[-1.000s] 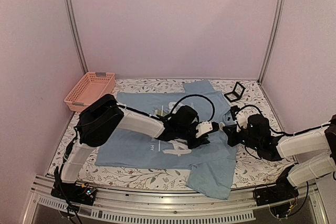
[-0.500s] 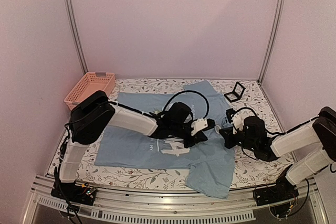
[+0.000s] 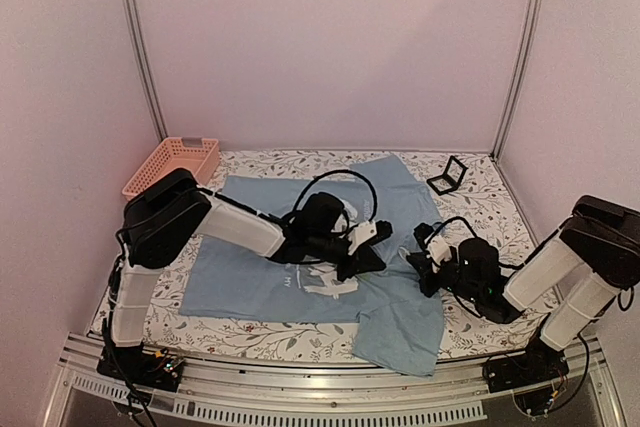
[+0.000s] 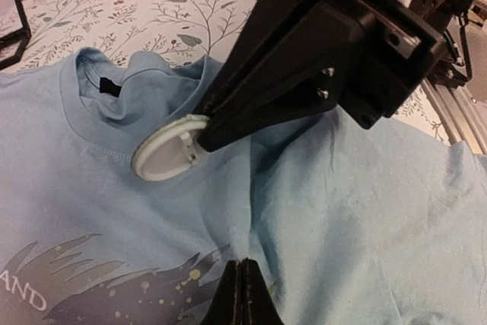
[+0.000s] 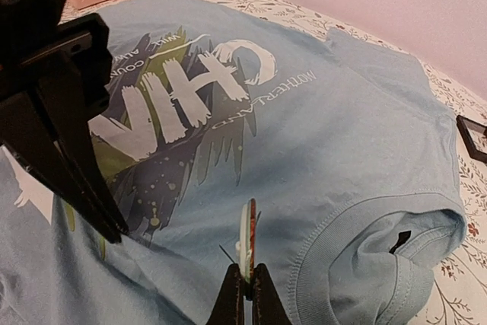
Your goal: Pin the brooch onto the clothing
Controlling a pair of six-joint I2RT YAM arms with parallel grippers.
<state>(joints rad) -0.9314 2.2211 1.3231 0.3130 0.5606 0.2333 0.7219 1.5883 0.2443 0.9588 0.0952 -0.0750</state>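
Note:
The light blue T-shirt [image 3: 240,267] lies spread on the table, with white "CHINA" lettering [image 5: 183,89] over green and grey strokes. My left gripper [image 3: 372,259] is shut on a small raised fold of the shirt [image 4: 242,260] near the print's edge. My right gripper [image 3: 418,265] is shut on the brooch [image 5: 247,237], held edge-on just above the cloth beside the collar [image 5: 358,234], with its pin sticking out to the left. In the left wrist view the brooch [image 4: 163,159] shows its white back, held at the right gripper's tips close below the collar.
A pink basket [image 3: 170,169] stands at the back left. A small black square case [image 3: 448,175] lies open at the back right. The shirt's lower right part [image 3: 405,332] is bunched near the front edge. The table has a floral cover [image 3: 480,197].
Both grippers have moved left and nearer. The left one has drawn the pinched shirt fold with it. The right one, with the brooch, has moved away from the collar area.

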